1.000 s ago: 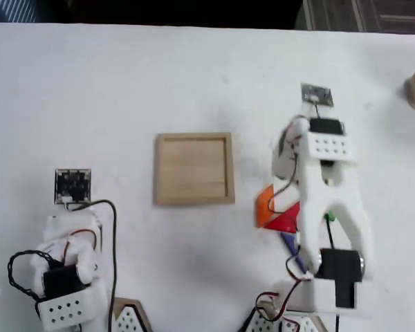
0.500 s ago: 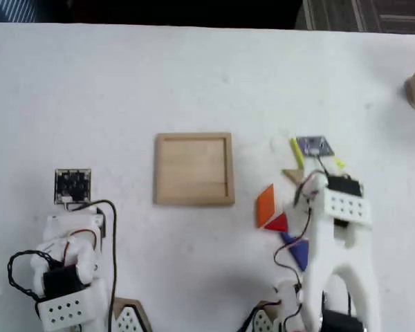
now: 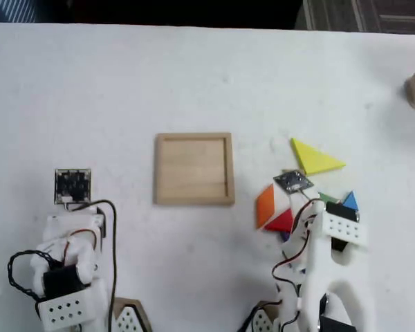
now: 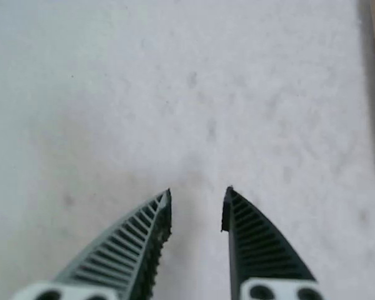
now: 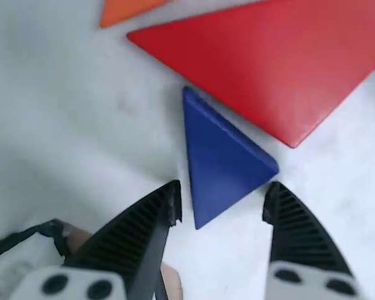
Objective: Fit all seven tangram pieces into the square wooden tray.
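Tabletop [image 3: 124, 90] scene from above, white, with two robot arms at the near edge. At far left, the left gripper [image 4: 197, 194] hangs over bare table, its fingers a narrow gap apart and holding nothing. The tray's edge lies just off to one side of it.

In the middle sits one square wooden tray [image 3: 194, 137] with no pieces in it.

To the right of the tray lies the cluster of tangram pieces, all on the table. Nearest the tray is one orange piece [image 3: 265, 205], touching one red triangle [image 3: 280, 221]. Farther back lies one yellow triangle [image 3: 315, 158], a little apart. Beside the right arm are one green sliver [image 3: 327, 198] and one small blue piece [image 3: 350, 201]. The arm covers part of the cluster, so a full count of seven cannot be confirmed.

The right gripper [image 5: 222, 190] is spread wide and empty, low over the table. A blue triangle [image 5: 225, 156] lies just ahead of its fingertips, in line with the gap. The triangle's longest edge points away from the gripper, along the fingers. One corner nearly meets the red triangle beyond it. This arm is clearly the nearer one. Judging by that, a short advance would bring the fingers to either side of the blue triangle, and the tray lies well off to the left.
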Controlling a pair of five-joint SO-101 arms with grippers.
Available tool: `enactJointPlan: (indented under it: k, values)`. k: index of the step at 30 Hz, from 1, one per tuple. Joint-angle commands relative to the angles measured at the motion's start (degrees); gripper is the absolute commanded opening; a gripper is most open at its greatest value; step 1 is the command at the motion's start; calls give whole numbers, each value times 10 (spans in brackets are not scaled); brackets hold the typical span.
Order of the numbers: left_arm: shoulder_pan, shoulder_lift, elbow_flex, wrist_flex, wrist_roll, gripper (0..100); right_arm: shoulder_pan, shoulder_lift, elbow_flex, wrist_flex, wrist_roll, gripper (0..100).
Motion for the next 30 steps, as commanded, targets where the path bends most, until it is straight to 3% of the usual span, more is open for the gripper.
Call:
enactJointPlan:
  k: [1,6,19,23,30]
  values:
    - [-6,-4,-5,-11,4,151,10,-16,22,-79,-2,216]
    - [-6,-4,-5,-11,4,151,7,-21,27,-98,-62,215]
    - [-6,-4,-5,-11,4,151,-31,-22,-2,-110,-76,216]
    - [-6,-4,-5,-11,4,151,-45,-16,-1,-169,-136,215]
    - [-6,-4,-5,-11,4,151,-46,-16,-1,-223,-145,215]
